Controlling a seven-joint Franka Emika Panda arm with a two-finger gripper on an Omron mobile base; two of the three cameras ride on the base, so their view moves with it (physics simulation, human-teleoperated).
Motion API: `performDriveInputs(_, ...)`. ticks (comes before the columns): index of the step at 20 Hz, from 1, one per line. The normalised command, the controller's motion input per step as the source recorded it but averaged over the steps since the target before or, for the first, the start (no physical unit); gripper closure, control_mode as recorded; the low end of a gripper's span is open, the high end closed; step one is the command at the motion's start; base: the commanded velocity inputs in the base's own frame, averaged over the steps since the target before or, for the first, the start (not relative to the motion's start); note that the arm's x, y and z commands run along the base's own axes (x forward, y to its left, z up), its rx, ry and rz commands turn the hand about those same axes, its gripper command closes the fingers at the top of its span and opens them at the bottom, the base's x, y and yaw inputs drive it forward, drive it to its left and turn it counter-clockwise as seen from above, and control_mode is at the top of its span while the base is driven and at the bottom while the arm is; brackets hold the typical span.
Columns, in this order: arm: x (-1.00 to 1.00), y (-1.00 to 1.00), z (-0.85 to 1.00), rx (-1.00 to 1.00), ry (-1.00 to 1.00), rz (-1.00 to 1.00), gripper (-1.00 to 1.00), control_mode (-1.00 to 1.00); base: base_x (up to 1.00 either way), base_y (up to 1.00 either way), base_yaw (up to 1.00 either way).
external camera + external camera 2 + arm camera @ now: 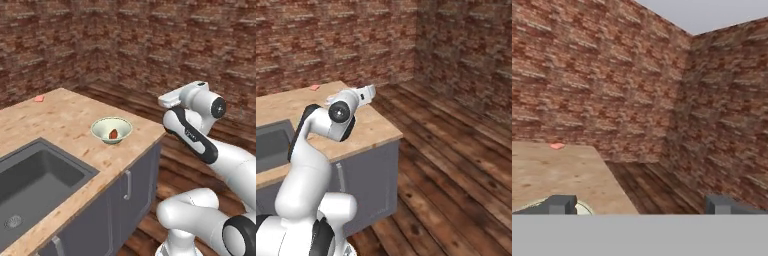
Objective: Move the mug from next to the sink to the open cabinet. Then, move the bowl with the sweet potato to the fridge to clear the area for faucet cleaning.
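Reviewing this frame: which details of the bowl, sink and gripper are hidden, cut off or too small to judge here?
- Pale cream-green round bowl: in the right base view the white arm covers it; in the hand view just a sliver of rim shows above the bottom band.
- Dark-grey sink basin: cut off by the left edge in both base views.
- Small pink object on the wooden counter: too small to identify.
- Gripper: fingertips alone visible, spread wide.

Cream-green bowl [112, 129] upright beside sink [35, 187], holding reddish sweet potato [114, 134].
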Motion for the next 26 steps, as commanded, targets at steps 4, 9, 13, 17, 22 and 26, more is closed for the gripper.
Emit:
performDriveInputs(4, 0.00, 0.00, 0.00, 0.00, 0.00, 0.00, -1.00, 1.00, 0.65, 0.00, 0.55)
performDriveInputs(9, 0.00, 0.00, 0.00, 0.00, 0.00, 0.00, -1.00, 1.00, 1.00, -0.25, 0.32)
performDriveInputs(13, 0.00, 0.00, 0.00, 0.00, 0.00, 0.00, -1.00, 1.00, 1.00, -0.53, 0.18)
performDriveInputs(17, 0.35, -0.54, -0.28, 0.21, 0.75, 0.00, -1.00, -1.00, 0.18, -0.18, 0.00)
performDriveInputs(22, 0.34, -0.26, -0.47, 0.20, 1.00, 0.00, -1.00, -1.00, 0.00, 0.00, 0.00)
performDriveInputs(26, 0.09, -0.05, -0.70, 0.21, 0.91, 0.00, -1.00, -1.00, 0.00, 0.00, 0.00)
